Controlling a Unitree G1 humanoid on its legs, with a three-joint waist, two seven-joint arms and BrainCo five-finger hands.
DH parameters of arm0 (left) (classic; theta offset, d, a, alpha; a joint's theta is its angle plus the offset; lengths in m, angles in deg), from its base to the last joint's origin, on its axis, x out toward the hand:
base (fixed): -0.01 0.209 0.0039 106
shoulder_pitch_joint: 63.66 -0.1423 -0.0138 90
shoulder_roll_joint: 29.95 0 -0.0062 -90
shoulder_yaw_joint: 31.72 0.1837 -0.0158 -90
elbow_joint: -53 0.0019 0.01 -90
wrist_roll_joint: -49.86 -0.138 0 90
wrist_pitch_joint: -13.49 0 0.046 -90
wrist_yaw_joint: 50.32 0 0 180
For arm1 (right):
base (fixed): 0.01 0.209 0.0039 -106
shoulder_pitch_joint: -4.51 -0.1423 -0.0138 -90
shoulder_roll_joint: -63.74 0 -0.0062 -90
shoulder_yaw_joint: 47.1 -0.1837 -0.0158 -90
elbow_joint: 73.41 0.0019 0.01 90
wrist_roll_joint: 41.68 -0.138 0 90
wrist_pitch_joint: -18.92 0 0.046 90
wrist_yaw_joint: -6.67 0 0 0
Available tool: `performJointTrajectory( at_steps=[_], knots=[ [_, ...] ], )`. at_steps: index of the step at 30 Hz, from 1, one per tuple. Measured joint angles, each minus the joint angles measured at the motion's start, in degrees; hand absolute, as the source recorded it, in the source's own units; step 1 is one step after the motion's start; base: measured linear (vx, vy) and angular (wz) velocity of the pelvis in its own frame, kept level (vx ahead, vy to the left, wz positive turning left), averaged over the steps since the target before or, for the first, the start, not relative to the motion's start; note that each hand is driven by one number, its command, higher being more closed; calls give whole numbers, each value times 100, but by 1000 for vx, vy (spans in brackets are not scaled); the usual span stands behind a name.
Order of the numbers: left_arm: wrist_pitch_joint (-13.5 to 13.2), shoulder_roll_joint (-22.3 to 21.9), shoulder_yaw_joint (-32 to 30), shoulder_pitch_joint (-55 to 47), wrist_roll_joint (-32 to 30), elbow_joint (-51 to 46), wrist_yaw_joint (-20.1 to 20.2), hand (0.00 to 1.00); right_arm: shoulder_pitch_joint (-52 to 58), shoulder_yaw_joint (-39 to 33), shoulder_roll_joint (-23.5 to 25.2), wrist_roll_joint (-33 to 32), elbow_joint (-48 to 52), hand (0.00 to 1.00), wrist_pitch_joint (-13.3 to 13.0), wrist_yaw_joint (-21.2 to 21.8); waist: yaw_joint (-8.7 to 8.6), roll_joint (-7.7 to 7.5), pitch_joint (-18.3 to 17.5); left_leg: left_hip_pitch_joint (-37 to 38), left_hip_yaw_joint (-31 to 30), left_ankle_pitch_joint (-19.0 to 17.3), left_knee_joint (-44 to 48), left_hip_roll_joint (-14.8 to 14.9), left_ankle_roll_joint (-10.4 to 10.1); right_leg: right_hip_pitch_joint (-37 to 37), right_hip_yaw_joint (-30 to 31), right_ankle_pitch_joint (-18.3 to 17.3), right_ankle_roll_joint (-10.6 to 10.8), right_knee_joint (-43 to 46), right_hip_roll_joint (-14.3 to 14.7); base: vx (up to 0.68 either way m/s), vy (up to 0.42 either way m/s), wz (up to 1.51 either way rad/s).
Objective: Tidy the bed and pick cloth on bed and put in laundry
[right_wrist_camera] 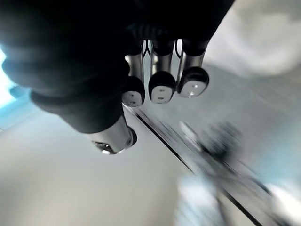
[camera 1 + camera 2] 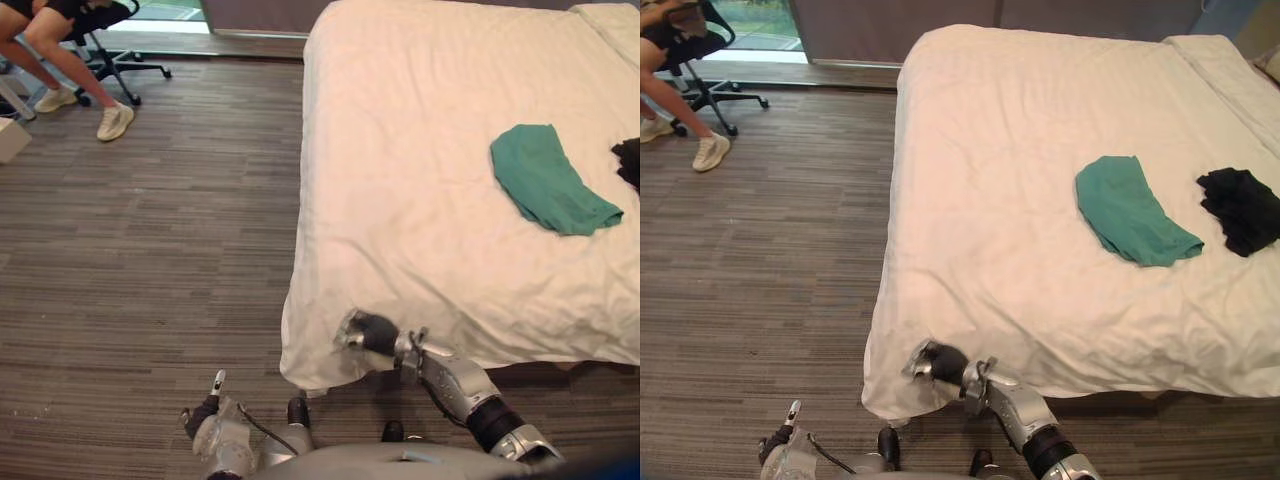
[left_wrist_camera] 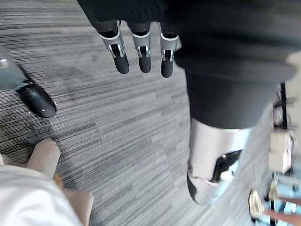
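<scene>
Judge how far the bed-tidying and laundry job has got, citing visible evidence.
Done: the white cover lies mostly smooth. In hand: the right hand is at the cover's near corner; the left hand hangs open above the floor. Left: the green cloth and black cloth lie on it, neither picked up.

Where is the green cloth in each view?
Left eye view: green cloth on the bed, near the picture's right edge.
Right eye view: cloth on the bed, right of centre.
Left wrist view: faces carpet beside the bed's corner.
Right wrist view: too blurred to tell.
Shared landmark: black cloth on its right.
</scene>
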Motion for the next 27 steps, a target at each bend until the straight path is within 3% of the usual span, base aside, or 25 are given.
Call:
performJointTrajectory(
  at_steps=[3, 4, 6, 9, 12, 17, 19, 23, 27],
  knots=[
    [-48, 83, 1, 200, -269, 98, 208, 0, -257, 837, -37, 387, -352, 100, 214, 431, 78, -44, 80, -161, -116, 77, 0, 39, 7, -159, -39, -15, -24, 35, 25, -155, -21, 14],
    [-92, 206, 3, 364, -391, 98, 300, 0, -445, 1155, -46, 472, -448, 100, 215, 508, 184, -96, 213, -289, -130, 139, 0, 88, 0, -320, -41, -26, -93, 99, 58, -254, -48, 0],
    [-124, 516, 1, 759, -405, 95, 368, 0, -878, 1490, -16, 596, -581, 100, 208, 525, 220, -204, 627, -497, -269, 283, 0, 167, -6, -509, -156, -18, -212, 214, 125, -279, -62, 17],
    [-124, 809, 51, 1193, -403, 71, 372, 0, -1375, 1555, -19, 650, -713, 100, 179, 474, 334, -300, 1030, -769, -398, 404, 0, 232, -48, -774, -225, 36, -317, 271, 190, -258, -34, 18],
    [-90, 914, 234, 1484, -412, -78, 377, 0, -2009, 1546, -26, 748, -957, 100, -15, 264, 421, -271, 1432, -923, -450, 477, -1, 236, -64, -916, -310, 89, -370, 263, 187, -191, 8, 8],
    [-121, 881, 835, 1861, -578, -475, 726, 0, -2998, 1355, -150, 741, -1295, 100, -369, 179, 550, -13, 1733, -1430, -607, 630, 1, 209, -22, -1325, -422, 267, -326, 261, 161, -84, 16, 12],
    [-89, 867, 1094, 2049, -573, -479, 823, 0, -3357, 1234, -194, 740, -1457, 100, -384, 120, 569, 122, 1816, -1601, -714, 714, 2, 177, 45, -1432, -509, 278, -306, 268, 129, 20, 22, 19],
    [156, 837, 1371, 2261, -565, -473, 833, 0, -3747, 1156, -252, 738, -1725, 100, -382, -1, 630, 236, 1880, -1810, -799, 777, 5, 134, 74, -1645, -616, 251, -263, 360, 78, 54, 6, 13],
    [304, 700, 1554, 2336, -526, -443, 873, 0, -4154, 924, -617, 587, -2202, 100, -378, -347, 681, 515, 2025, -2037, -1049, 879, 6, 66, -9, -1888, -679, 177, -200, 534, -22, 23, -6, 13]
  ],
)
